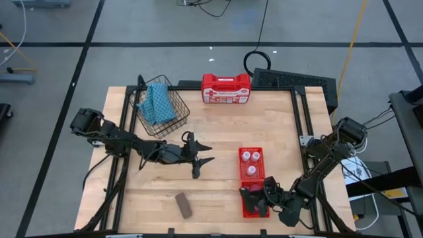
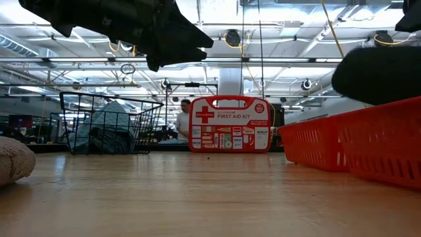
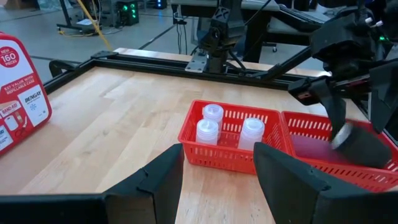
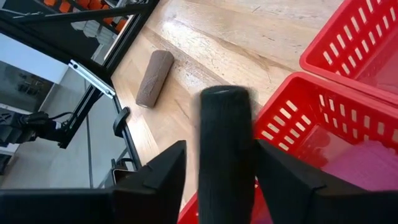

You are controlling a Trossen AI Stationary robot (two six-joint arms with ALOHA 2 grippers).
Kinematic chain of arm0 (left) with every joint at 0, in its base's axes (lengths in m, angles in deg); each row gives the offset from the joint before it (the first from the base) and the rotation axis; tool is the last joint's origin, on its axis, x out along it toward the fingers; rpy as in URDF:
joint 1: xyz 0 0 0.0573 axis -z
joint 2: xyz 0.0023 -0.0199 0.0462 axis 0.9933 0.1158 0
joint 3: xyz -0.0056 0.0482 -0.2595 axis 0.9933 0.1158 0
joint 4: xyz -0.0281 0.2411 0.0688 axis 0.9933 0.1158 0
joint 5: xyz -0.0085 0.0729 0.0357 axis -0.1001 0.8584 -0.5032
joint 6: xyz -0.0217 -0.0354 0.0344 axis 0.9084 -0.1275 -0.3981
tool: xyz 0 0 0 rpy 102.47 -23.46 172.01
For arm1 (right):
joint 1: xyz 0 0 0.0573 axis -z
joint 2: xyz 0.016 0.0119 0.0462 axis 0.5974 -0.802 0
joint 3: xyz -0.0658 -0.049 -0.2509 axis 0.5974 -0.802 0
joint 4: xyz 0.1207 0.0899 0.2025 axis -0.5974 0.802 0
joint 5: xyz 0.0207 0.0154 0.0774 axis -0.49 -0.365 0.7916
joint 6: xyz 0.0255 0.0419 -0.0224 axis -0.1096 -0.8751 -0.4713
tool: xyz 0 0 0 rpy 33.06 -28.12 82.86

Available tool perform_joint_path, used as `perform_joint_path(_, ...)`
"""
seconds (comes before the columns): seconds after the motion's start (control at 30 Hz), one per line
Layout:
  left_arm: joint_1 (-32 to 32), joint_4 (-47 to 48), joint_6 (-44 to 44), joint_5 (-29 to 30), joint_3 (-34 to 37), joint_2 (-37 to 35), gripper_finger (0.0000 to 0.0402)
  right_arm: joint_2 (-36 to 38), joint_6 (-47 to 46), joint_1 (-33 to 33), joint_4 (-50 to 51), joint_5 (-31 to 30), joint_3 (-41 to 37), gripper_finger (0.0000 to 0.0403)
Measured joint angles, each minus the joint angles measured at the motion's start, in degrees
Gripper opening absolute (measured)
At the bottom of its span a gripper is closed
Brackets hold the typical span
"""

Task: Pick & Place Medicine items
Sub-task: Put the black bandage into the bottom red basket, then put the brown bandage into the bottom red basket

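Observation:
Three white bottles [image 3: 219,127] stand in a red basket [image 1: 250,163]. Just nearer lies a second red basket [image 1: 255,210], holding a pink piece [image 4: 367,168]. My right gripper [image 1: 255,196] hovers open over that basket's left rim. A black oblong piece [image 4: 227,149] is between its fingers, tilted over the basket [image 3: 362,144]. A brown piece [image 1: 183,205] lies on the wood at the near edge. My left gripper [image 1: 201,160] hangs open and empty above the table, left of the bottles. My right gripper has the black piece [image 4: 227,137] lengthwise between its spread fingers, which slant down from the table's right. A gap shows beside one finger [image 4: 163,177]. I cannot tell whether the other finger [image 4: 283,177] touches the piece.
A wire basket [image 1: 162,106] with a blue cloth stands at the far left. A red first-aid case [image 1: 226,88] stands upright at the far edge. Bare wood lies between my left gripper and the brown piece.

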Motion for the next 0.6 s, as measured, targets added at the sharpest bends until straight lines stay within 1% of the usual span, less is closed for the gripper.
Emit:
perform_joint_path(0.17, 0.0, 0.11, 0.0, -0.04, 0.0, 0.0, 0.0205, 0.0, 0.12, 0.0, 0.0, 0.87, 0.0, 0.021)
perform_joint_path(0.27, 0.0, 0.53, 0.0, -0.04, 0.0, 0.0, 0.0205, 0.0, 1.26, -0.02, -0.01, 1.45, 0.0, 0.022)
perform_joint_path(0.4, 0.0, 0.98, 0.0, -0.07, 0.0, 0.0, 0.0205, 0.61, 3.21, 0.0, 0.04, 1.45, -0.02, 0.0218)
perform_joint_path(0.6, 0.0, 1.18, 0.02, -0.09, 0.0, -0.02, 0.0205, 5.03, 9.57, 0.0, -0.02, 1.33, 0.0, 0.0205)
